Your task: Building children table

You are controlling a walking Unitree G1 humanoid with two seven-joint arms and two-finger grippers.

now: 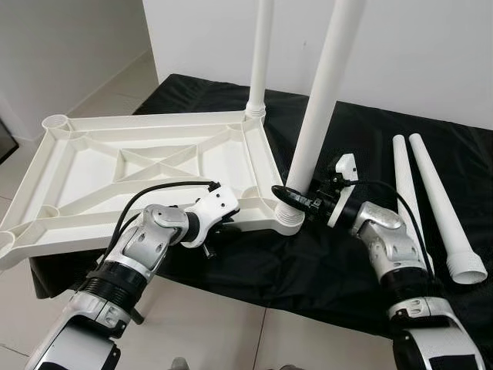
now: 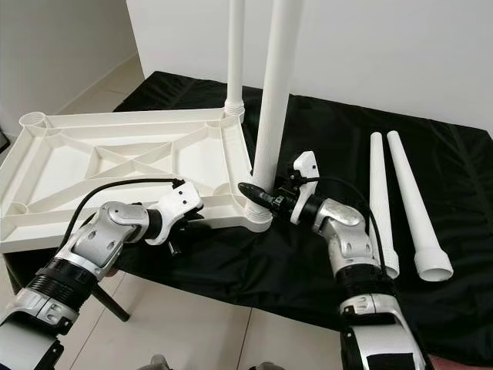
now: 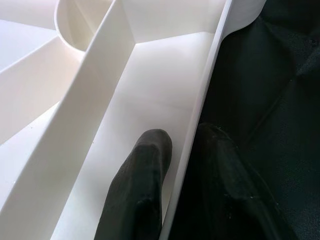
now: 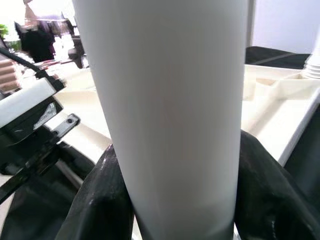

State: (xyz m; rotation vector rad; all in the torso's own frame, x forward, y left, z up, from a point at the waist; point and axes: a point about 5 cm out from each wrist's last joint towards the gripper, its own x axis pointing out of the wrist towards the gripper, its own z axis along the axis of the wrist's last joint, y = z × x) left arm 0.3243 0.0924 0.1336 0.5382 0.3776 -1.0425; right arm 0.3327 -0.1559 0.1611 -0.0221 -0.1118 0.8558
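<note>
On my left the white table top lies upside down, ribs facing up, partly on the black cloth and partly hanging out past its edge over the pale floor. My left gripper sits at the near long edge of that top, and in my left wrist view its fingers are pinched on the thin rim wall, one inside against the white panel and one outside against the dark cloth. Two open round sockets show at the far left corners of the top. Moving right, one white leg stands upright in the far right corner socket, well behind my hands. Nearer to me, a second table leg stands in the near right corner socket, leaning slightly to the right at its top. My right gripper reaches in from the right and is clamped around the base of this leg just above the socket; in my right wrist view the black fingers hug both sides of the white tube. Further right, two loose legs lie side by side on the cloth, touching or nearly so, their flared ends towards me, the nearer one right beside my right arm. A white wall stands behind the cloth.
</note>
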